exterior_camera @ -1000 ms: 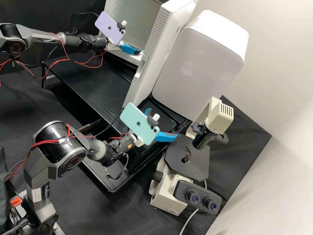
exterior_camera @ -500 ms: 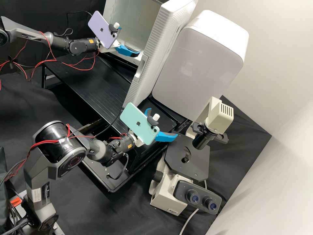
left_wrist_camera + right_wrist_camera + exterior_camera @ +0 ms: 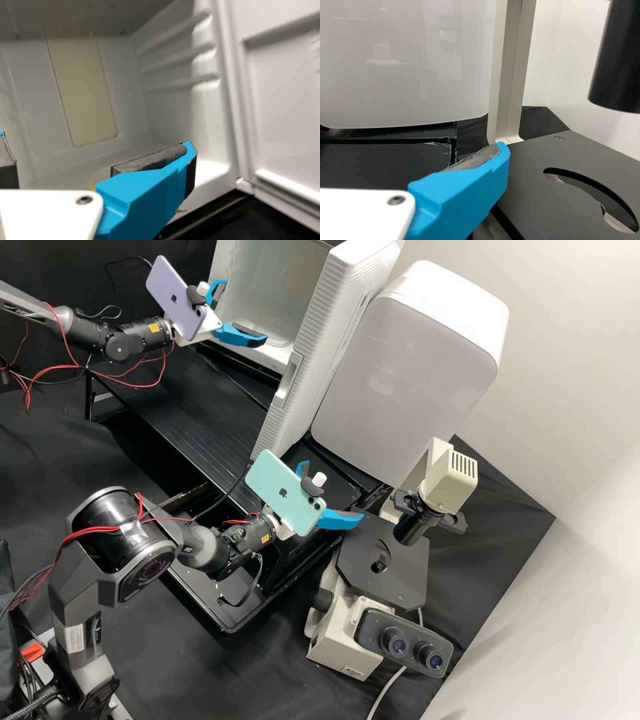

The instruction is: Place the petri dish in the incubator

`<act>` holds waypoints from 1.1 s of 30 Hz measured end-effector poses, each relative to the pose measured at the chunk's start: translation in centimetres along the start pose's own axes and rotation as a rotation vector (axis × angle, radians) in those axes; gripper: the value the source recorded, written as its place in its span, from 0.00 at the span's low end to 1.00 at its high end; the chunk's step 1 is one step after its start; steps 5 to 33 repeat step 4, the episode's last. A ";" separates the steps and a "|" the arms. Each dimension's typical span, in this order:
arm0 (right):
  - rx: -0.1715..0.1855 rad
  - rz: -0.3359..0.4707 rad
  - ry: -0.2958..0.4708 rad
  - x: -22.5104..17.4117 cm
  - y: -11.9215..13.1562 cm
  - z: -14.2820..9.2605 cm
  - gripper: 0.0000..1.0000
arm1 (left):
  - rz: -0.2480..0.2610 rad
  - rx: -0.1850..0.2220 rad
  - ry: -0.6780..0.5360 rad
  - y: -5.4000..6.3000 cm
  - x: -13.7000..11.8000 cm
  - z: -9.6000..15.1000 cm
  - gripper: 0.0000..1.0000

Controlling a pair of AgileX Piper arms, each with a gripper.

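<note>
petri dish [image 3: 93, 181]: lies flat on the incubator floor, just inside the opening. In the left wrist view only a faint yellowish curve of its rim shows; the rest is hidden behind the near finger.
incubator [image 3: 267, 280]: white box on the black shelf [image 3: 193, 407]; ribbed ledges on the inner side wall.
door [image 3: 327, 333]: swung wide open.
left hand [image 3: 243, 313]: fingers spread far apart, nothing between them. It sits at the incubator's mouth, lower finger over the sill. Cannot tell whether that finger touches the dish.
change, left arm: over the last second it has drawn back out of the chamber, toward the left. The lilac phone [image 3: 175, 297] on its wrist has shifted with it. The upper finger now stands clear above the lower one.
right hand [image 3: 332, 490]: fingers spread, empty, just above the near edge of the stage [image 3: 383, 560].
change, right arm: none, same pose as before. The mint phone [image 3: 283, 492] is unmoved.
microscope [image 3: 380, 633]: on the desk [image 3: 233, 673], right of the shelf, unmoved.
white cabinet [image 3: 413, 367]: just beside the open door.
</note>
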 end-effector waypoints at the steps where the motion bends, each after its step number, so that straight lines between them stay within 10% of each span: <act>1: 0.000 0.000 0.000 0.0 0.0 0.0 1.00 | 0.011 -0.006 -0.008 0.0 -0.4 0.1 1.00; 33: 0.000 0.000 0.000 0.0 0.0 0.0 1.00 | 0.054 -0.028 -0.035 0.5 -1.7 0.2 1.00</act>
